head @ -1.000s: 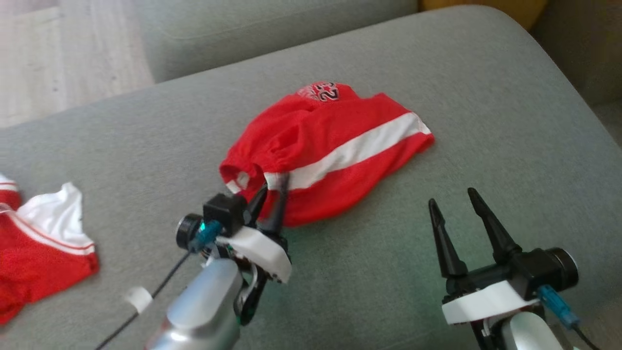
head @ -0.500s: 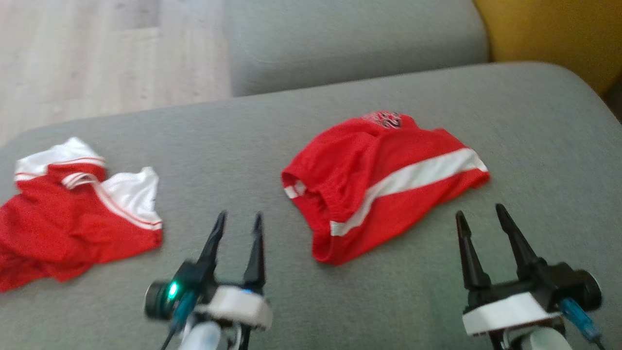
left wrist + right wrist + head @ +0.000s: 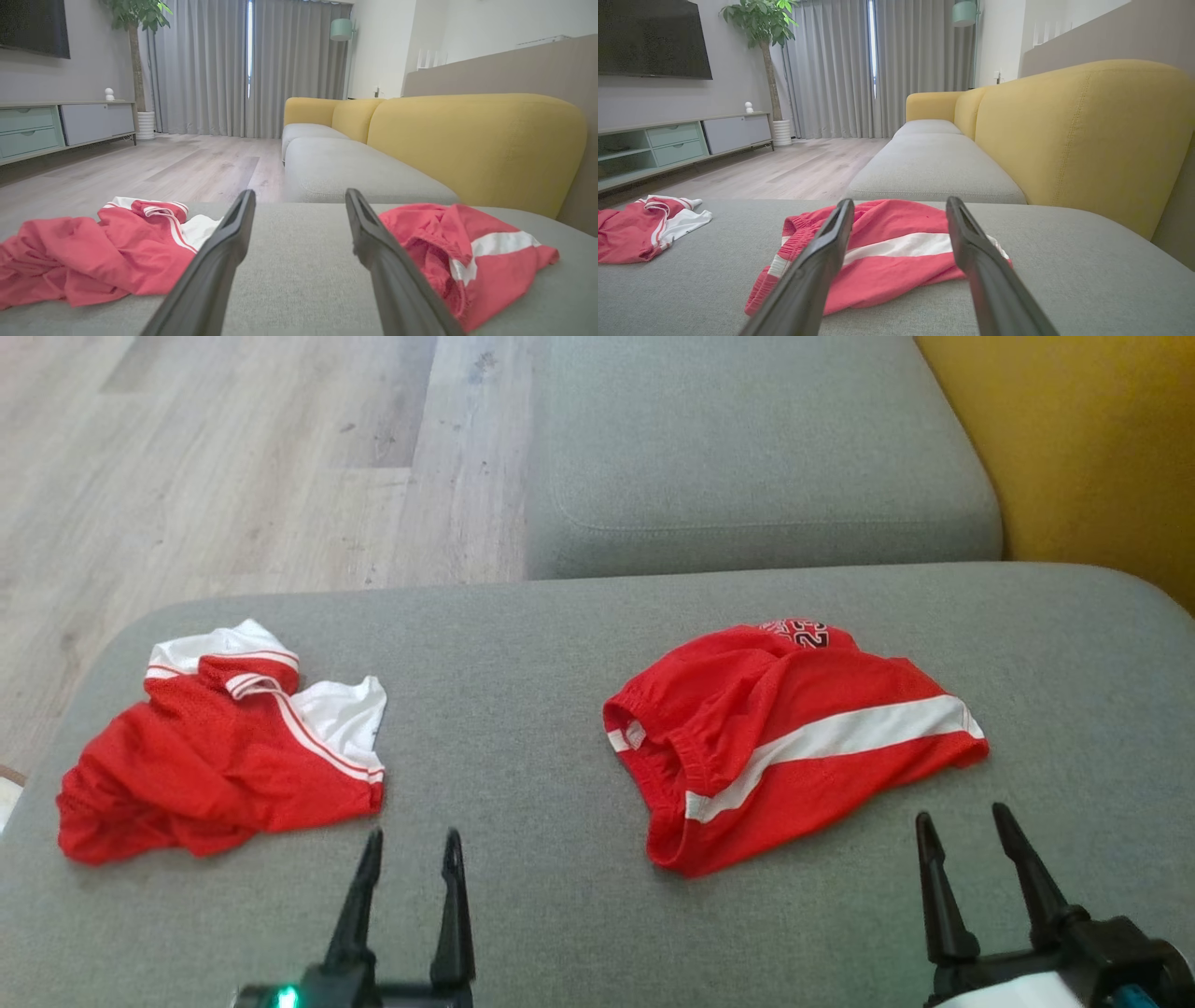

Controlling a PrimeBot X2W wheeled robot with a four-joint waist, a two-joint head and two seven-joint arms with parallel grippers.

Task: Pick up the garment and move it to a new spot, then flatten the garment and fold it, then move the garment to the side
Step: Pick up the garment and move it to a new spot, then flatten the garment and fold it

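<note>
Holds left gripper [image 3: 413,840] and right gripper [image 3: 963,815] fingers open, empty; shows bare sofa cushion [image 3: 504,709] between shorts [image 3: 794,747] and jersey [image 3: 215,756].

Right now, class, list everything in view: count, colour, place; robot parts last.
shorts: one, red with white stripe, crumpled on seat, right of centre
jersey: one, red and white, crumpled on seat, left
sofa seat: one, grey, beneath both garments
sofa back: yellow, right
floor: pale wood, beyond the seat
curtains: grey, far wall
potted plant: one, green, beside curtains
left gripper: one, dark, open, lower left
right gripper: one, dark, open, lower right
</note>
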